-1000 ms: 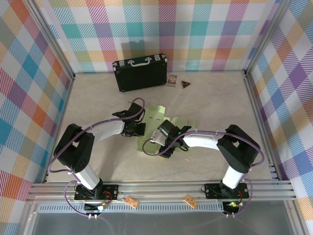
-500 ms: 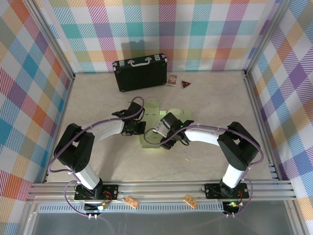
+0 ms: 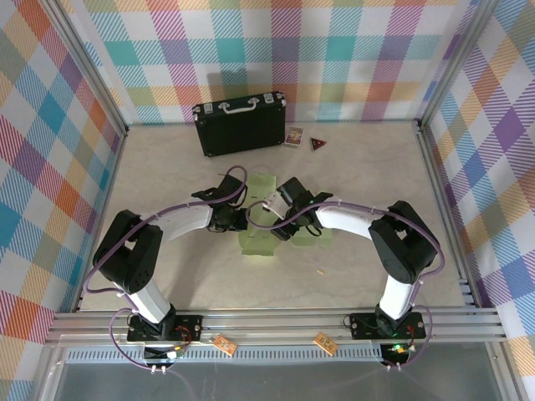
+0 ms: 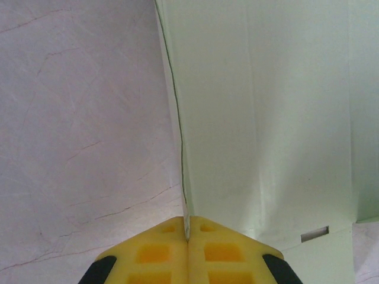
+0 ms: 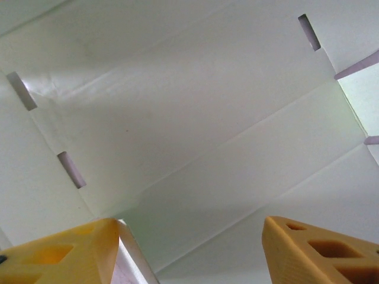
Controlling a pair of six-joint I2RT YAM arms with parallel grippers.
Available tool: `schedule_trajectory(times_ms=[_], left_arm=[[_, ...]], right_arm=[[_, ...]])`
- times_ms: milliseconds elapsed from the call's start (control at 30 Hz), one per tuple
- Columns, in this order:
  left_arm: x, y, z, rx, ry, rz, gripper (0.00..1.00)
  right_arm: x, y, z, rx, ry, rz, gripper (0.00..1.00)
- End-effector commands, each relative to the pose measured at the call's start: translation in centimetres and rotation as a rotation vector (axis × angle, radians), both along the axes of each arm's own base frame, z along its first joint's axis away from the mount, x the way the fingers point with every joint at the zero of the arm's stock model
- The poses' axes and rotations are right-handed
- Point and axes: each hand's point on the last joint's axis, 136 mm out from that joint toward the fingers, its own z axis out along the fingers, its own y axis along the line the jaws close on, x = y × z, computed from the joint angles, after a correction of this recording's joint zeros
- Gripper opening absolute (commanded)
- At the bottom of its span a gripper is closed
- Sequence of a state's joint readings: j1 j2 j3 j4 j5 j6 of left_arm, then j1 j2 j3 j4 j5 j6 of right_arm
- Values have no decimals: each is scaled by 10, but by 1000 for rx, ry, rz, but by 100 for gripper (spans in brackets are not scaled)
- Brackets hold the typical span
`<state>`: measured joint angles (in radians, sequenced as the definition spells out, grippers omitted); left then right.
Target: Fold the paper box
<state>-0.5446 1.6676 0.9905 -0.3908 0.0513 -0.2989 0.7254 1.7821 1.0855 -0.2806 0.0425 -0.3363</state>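
The left gripper [image 3: 237,219] sits left of the table's [image 3: 159,167] middle. In its wrist view the yellow fingers [image 4: 160,255] are pressed flat together, and a raised edge of the paper box [image 4: 266,118] runs straight into the seam between them, so the card looks pinched there, though the contact itself is hidden. The paper box [image 3: 257,242] lies mostly flat at the middle of the table as a pale green creased cut-out, between the two wrists. The black case [image 3: 240,124] stands well apart at the far edge. Just right of the left gripper, the right gripper [image 3: 276,219] hangs over the card. Its jaws stand wide, one finger [image 5: 59,251] at each lower corner of its wrist view, with slotted panels of the paper box [image 5: 195,118] spread between them and nothing held.
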Motion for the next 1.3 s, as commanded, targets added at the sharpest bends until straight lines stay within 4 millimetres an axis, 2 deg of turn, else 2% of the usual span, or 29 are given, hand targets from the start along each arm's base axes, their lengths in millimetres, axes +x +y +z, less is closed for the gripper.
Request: schedule_trajectory(times_ms=[0,167,267,467,567,767,900,1067,1267], left_arm=[[-16,2,-12,13,71,-35,0],[-17,3,-13,15,74,-35,0],[-16,4,-12,18,69,-33,0],[-16,4,-11,16,66,-33,0],[-17,3,-12,15,69,-34,0],[-18,3,-13,16,76,-35,0],[-18,4,-13,18,75,-33,0],[-18,4,-14,18,75,-34,0],[-18,4,-13,16,74,-34,0]], right_arm=[[10,0,-5,-6,17,-26,65],[14,-3,-10,-44,35,-29,64],[10,-7,-15,-81,73,-34,64],[-2,-26,-26,-141,151,-165,64],[-10,-28,-31,-156,186,-203,64],[-14,-34,-47,-204,258,-287,64],[-11,-37,-50,-228,259,-312,64],[-4,-31,-32,-183,229,-323,66],[10,-27,12,-88,188,-401,69]])
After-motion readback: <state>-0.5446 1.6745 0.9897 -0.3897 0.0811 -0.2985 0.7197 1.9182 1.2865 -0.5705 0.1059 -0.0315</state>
